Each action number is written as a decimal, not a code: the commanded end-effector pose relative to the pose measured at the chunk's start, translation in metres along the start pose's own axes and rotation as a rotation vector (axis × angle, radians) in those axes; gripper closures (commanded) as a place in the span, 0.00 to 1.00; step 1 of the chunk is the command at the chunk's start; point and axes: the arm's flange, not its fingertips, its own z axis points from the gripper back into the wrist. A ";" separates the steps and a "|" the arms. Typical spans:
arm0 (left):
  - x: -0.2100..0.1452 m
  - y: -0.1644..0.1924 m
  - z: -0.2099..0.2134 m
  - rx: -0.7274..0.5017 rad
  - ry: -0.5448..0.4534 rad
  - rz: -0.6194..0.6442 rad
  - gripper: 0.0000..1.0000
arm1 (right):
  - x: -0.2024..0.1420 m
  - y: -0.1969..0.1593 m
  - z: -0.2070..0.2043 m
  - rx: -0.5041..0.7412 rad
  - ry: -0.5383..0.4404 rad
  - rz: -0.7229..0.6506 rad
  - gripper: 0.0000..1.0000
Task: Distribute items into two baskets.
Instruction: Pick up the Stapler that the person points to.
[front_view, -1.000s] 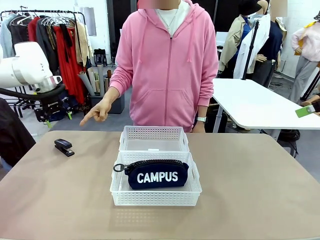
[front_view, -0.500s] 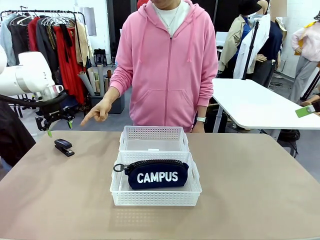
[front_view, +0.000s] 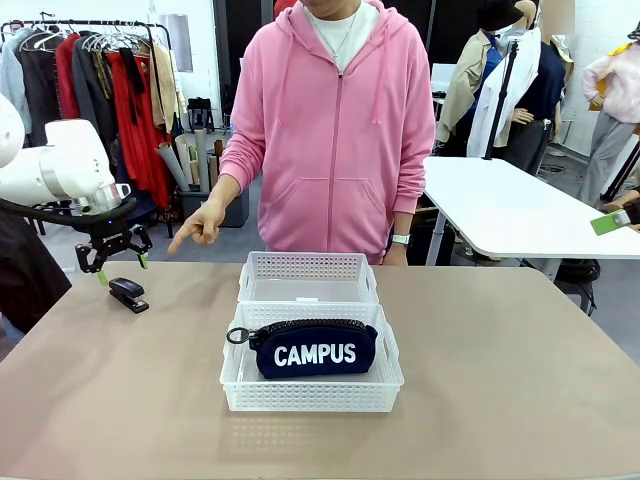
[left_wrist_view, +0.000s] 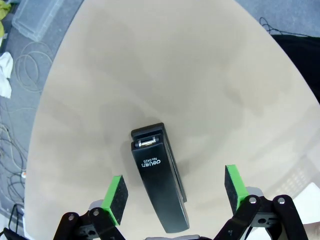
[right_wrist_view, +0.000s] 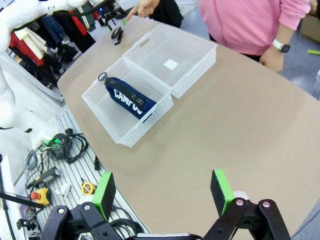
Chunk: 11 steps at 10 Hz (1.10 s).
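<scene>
A small black stapler lies on the tan table at the far left. My left gripper hangs open just above it, a little behind. In the left wrist view the stapler lies lengthwise between the green pads, which stand apart from it. Two white baskets sit end to end at mid-table. The near basket holds the navy "CAMPUS" pouch; the far basket has nothing in it. My right gripper is open, high above the table's edge, with the pouch and the stapler far off.
A person in a pink hoodie stands at the far side, one hand pointing down toward the stapler. The tan table is bare to the right of the baskets. Cables and tools lie on the slatted metal base beside it.
My left arm has moved down, bringing its open gripper to just over the stapler. Baskets, pouch and stapler have not moved.
</scene>
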 end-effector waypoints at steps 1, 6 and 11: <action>-0.004 -0.001 -0.006 0.025 0.005 0.031 0.00 | 0.000 0.001 0.000 0.009 -0.012 0.007 0.00; -0.010 0.003 -0.024 0.067 0.019 0.037 0.00 | 0.000 0.001 0.000 0.009 -0.012 0.007 0.00; -0.008 0.004 -0.025 0.073 0.033 0.016 0.18 | 0.000 0.001 0.000 0.009 -0.012 0.007 0.00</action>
